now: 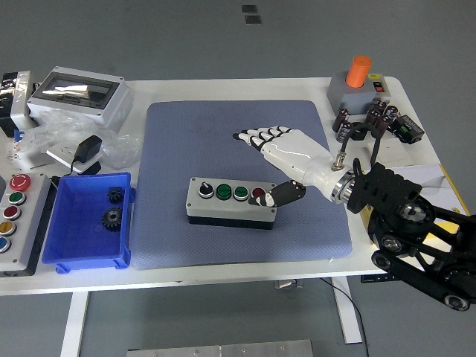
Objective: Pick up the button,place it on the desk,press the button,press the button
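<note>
Place: robotics or electronics lab — white bench | left of its blue mat: blue parts bin with gears, grey enclosure | right: capacitors

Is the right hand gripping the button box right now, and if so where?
Nothing is held; the right hand hovers open above the button box.

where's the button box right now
In the head view the button box sits on the blue mat, near its front middle, right of the blue bin, with the right robot hand beside its right end.

White table on metal legs, grey floor behind
</note>
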{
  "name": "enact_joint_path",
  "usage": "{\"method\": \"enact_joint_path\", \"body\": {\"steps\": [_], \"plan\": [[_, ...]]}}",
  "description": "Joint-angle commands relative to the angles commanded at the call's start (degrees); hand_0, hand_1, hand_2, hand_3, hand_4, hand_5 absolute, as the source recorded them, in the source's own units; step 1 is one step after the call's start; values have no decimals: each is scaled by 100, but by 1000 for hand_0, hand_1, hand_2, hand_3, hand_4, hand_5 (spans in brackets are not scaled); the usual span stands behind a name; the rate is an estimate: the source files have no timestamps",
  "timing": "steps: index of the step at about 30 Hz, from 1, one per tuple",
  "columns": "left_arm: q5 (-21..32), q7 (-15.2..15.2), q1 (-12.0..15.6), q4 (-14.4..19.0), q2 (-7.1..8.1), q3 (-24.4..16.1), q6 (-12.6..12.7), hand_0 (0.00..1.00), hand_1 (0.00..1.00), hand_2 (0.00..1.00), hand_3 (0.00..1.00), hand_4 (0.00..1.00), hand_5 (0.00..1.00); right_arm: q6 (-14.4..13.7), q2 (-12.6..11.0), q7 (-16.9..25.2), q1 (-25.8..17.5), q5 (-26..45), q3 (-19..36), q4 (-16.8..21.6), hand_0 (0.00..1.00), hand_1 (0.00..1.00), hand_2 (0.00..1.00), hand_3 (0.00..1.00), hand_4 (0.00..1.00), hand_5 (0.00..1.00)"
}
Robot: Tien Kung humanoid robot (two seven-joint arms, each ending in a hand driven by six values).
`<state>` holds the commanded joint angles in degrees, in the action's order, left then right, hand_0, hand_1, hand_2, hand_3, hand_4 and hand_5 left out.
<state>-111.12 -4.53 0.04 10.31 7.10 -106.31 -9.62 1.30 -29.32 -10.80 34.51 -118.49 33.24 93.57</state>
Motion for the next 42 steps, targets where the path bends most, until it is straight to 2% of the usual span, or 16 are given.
{"method": "enact_joint_path", "body": {"steps": [1, 5, 6, 7, 14, 27, 37, 42], "plan": [[1, -2, 0, 0, 2, -3, 1, 743, 749, 593, 585, 650, 161, 68, 14, -30, 23, -19, -47, -23, 149, 189, 190, 756, 142, 6], [-6, -10, -2, 0, 6, -22, 5, 743, 749, 593, 585, 650, 161, 198, 98, -127, 119, -105, -230, -161, 149, 189, 190, 756, 142, 6], [-8, -13, -4, 0, 7, -27, 6, 743, 749, 593, 585, 650, 161, 207, 120, -140, 139, -120, -264, -195, 149, 189, 190, 756, 142, 6], [-11, -18, -5, 0, 7, -30, 7, 743, 749, 595, 585, 654, 170, 212, 144, -151, 157, -137, -296, -229, 115, 156, 170, 714, 174, 2], [-14, -57, -13, 0, 8, -37, 16, 743, 749, 594, 584, 655, 180, 187, 267, -175, 258, -182, -489, -369, 99, 139, 161, 705, 188, 2], [-7, -93, -19, 0, 7, -38, 31, 744, 750, 595, 583, 653, 187, 97, 361, -163, 239, -159, -689, -466, 92, 138, 159, 707, 188, 2], [5, -119, -16, 0, 5, -37, 36, 744, 751, 596, 582, 657, 210, 303, 391, -266, 201, -198, -816, -553, 92, 134, 159, 702, 192, 2], [13, -123, -14, 0, 4, -33, 40, 744, 751, 596, 582, 657, 210, 152, 378, -194, 190, -167, -767, -538, 92, 134, 159, 702, 192, 2]]}}
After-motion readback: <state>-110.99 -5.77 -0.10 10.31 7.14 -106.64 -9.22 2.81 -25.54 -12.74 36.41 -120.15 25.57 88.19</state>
